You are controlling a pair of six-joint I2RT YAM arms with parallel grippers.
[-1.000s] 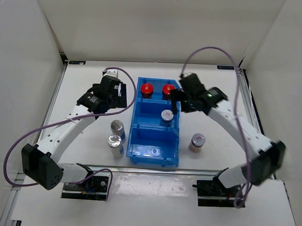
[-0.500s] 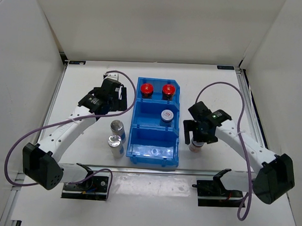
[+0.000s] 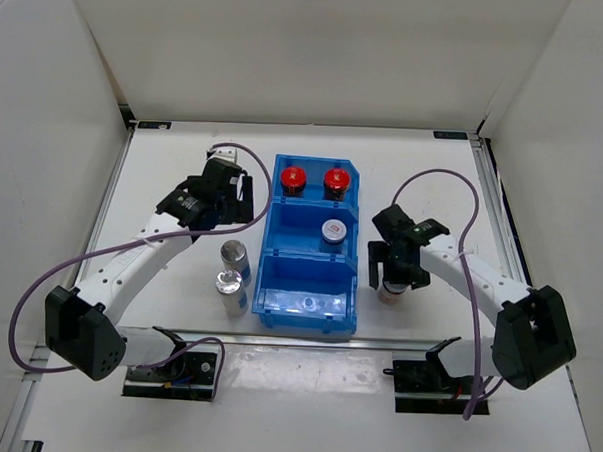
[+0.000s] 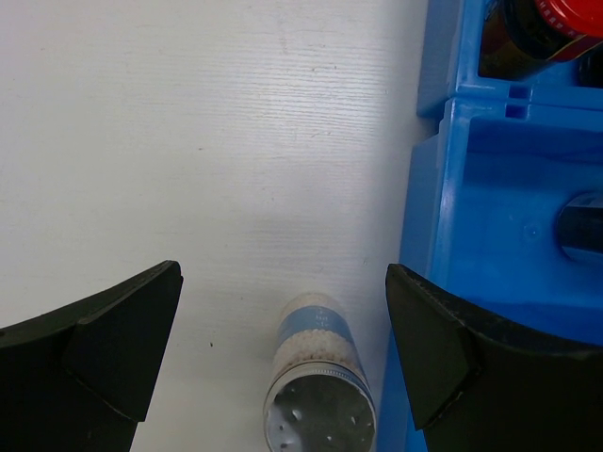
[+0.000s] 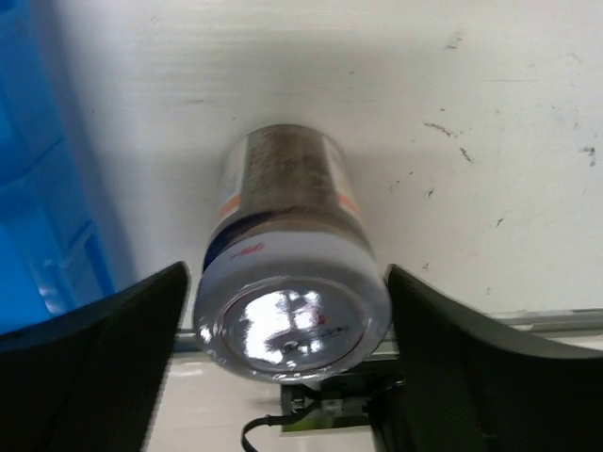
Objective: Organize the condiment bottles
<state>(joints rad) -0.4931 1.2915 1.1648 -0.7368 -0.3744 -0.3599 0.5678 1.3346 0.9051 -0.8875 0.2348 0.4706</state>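
Observation:
A blue bin holds two red-capped bottles in its far compartment and a grey-lidded bottle in the middle one. A second grey-lidded bottle stands on the table right of the bin. My right gripper is lowered over it, open, one finger close on each side of the lid. Two silver-capped, blue-labelled bottles stand left of the bin. My left gripper hangs open beyond them, holding nothing, with the nearer bottle below it.
The bin's near compartment holds no bottle. The bin wall runs just right of my left gripper. A metal rail marks the table's near edge, close in front of the bottle under my right gripper. White walls enclose the table.
My right arm swung from above the bin's far compartment down to the grey-lidded bottle on the table, and its fingers have drawn in slightly. The left arm barely moved.

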